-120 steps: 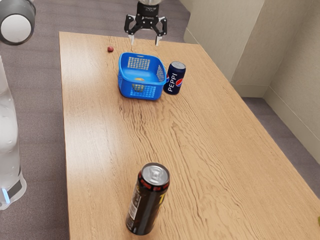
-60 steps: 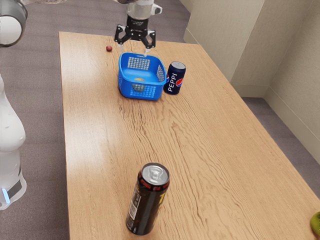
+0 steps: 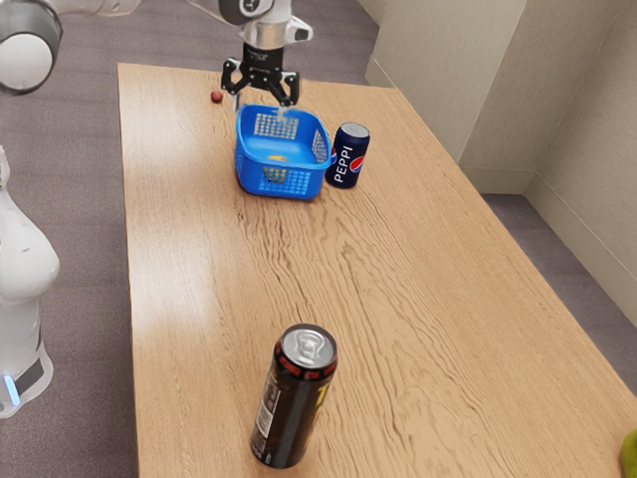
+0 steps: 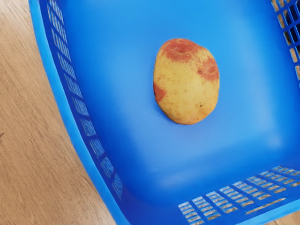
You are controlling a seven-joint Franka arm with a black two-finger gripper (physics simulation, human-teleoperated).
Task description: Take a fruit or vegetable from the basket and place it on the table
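Potato (image 4: 186,82) rests inside the blue basket (image 3: 248,173), clear of its walls, which should leave room for gripping; I hold the hand (image 3: 260,112) wide open and empty by the rim, likely to line up before lowering.

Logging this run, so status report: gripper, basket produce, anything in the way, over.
Gripper open and empty, over the basket. Yellow-and-red produce inside, not yet gripped. Nothing on top of it; Peppi can stands outside, beside the basket.
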